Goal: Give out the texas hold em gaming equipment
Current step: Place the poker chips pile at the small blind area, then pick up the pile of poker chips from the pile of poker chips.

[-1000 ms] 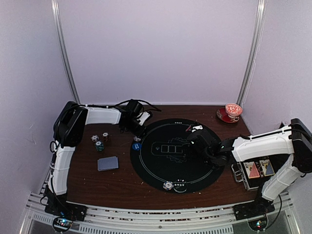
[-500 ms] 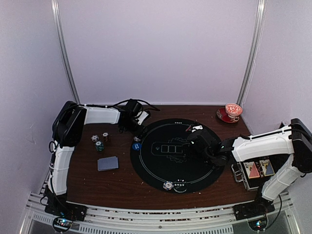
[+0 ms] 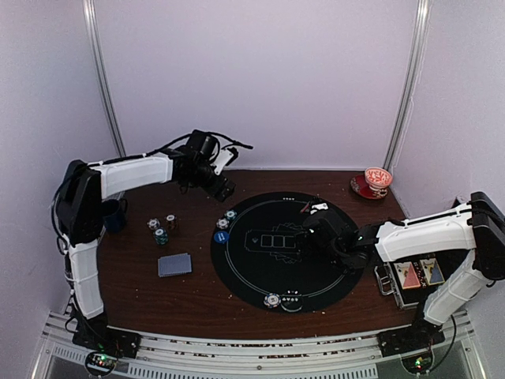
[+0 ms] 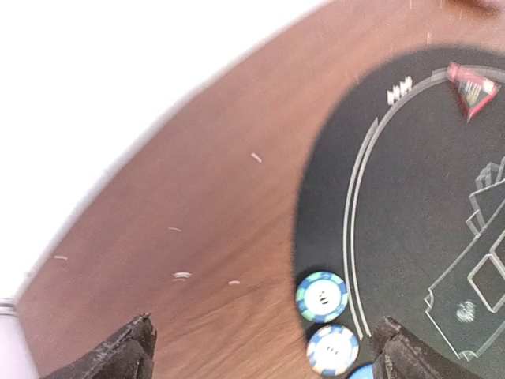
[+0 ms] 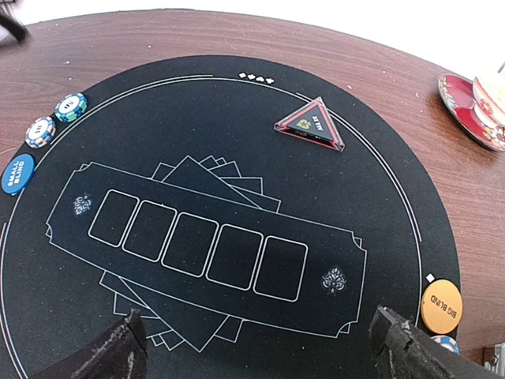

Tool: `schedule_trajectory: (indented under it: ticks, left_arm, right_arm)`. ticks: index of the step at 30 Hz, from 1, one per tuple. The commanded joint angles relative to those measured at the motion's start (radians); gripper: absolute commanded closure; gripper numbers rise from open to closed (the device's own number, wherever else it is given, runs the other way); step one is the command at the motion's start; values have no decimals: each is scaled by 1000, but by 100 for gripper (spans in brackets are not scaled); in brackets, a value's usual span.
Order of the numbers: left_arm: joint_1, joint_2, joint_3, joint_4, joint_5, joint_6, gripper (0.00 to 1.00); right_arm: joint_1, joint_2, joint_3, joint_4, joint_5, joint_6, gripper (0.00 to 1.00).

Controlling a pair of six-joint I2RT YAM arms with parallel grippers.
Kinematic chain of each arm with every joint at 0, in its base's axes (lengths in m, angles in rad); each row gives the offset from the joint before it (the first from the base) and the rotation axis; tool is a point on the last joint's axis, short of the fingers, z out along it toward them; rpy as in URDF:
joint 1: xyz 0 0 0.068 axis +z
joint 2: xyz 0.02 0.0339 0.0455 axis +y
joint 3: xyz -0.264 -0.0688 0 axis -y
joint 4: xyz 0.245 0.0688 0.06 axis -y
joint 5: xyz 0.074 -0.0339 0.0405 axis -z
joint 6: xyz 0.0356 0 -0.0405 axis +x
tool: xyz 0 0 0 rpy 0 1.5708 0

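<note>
A teal chip [image 4: 321, 297] lies on the left rim of the black mat [image 3: 316, 272], with a white chip [image 4: 332, 349] and a blue disc [image 4: 363, 371] beside it. My left gripper [image 4: 264, 359] hangs open above them, holding nothing, and is raised at the back left [image 3: 221, 188]. My right gripper [image 5: 256, 347] is open over the mat's printed card boxes, also empty. On the mat are a red triangle marker [image 5: 310, 126] and an orange disc [image 5: 441, 306]. Three chips [image 3: 161, 229] and a grey-blue card deck [image 3: 174, 264] sit on the wood at the left.
A red-patterned cup and saucer [image 3: 377, 180] stand at the back right. A small metal case [image 3: 414, 276] lies open under the right arm. A dark cup [image 3: 114, 213] sits by the left arm. Two more chips [image 3: 282, 300] rest on the mat's near edge.
My left gripper opened, left the teal chip on the mat's left rim, and rose back and away from it. The right arm stayed still.
</note>
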Motion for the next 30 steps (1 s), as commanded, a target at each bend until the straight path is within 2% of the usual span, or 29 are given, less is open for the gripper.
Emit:
schedule_trajectory:
  ticks: [1, 8, 13, 18, 23, 30]
  left_arm:
    - [41, -174, -97, 7, -54, 65, 2]
    - [160, -373, -321, -3, -13, 98, 2]
    - [295, -510, -508, 21, 83, 123, 2]
    - [380, -622, -668, 46, 128, 184, 2]
    - [432, -663, -711, -10, 244, 199, 2]
    - [433, -606, -732, -47, 340, 221, 2]
  right_arm:
    - [-4, -13, -3, 1, -4, -6, 0]
    - [-1, -11, 4, -7, -5, 1, 0]
    - [14, -16, 22, -58, -52, 28, 0]
    - [37, -15, -42, -45, -51, 40, 0]
    - [43, -25, -72, -26, -22, 24, 0]
    - [47, -114, -107, -18, 19, 14, 0]
